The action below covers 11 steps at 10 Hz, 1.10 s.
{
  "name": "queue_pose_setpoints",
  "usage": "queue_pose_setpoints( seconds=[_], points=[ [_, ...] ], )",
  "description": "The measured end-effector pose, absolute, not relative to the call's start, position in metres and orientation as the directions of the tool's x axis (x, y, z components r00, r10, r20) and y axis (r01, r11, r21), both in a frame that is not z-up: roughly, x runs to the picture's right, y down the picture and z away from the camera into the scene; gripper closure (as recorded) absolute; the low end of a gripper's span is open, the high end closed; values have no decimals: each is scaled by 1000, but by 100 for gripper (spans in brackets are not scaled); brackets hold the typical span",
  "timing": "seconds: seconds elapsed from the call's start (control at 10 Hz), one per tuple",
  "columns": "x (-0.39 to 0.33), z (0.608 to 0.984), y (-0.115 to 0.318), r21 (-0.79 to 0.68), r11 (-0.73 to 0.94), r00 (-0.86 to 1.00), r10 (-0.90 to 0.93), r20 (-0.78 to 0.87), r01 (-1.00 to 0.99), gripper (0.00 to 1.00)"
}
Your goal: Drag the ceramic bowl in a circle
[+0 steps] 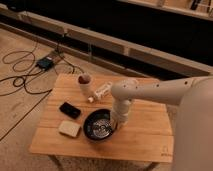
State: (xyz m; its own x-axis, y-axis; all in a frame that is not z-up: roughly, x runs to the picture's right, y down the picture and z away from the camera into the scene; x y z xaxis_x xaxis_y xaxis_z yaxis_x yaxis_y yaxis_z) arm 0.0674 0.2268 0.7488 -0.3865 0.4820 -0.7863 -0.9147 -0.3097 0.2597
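The ceramic bowl (97,126), dark and glossy with pale speckles inside, sits on the wooden table (147,137) left of its middle, near the front. My gripper (118,121) comes down from the white arm on the right and meets the bowl's right rim, shut on it. The wrist hides that part of the rim.
A flat black phone (70,110) and a pale block (69,129) lie just left of the bowl. A white bottle (101,91) lies on its side behind it, beside a reddish-topped cup (85,80). Cables (20,75) and a power box (46,63) are on the floor at left.
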Motion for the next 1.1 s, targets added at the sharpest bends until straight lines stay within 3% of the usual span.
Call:
queue_pose_setpoints(
  seconds=[0.5, 1.1],
  points=[
    [149, 698, 279, 477, -351, -586, 348, -732, -806, 100],
    [259, 688, 290, 685, -398, -792, 268, -549, -610, 100]
  ],
)
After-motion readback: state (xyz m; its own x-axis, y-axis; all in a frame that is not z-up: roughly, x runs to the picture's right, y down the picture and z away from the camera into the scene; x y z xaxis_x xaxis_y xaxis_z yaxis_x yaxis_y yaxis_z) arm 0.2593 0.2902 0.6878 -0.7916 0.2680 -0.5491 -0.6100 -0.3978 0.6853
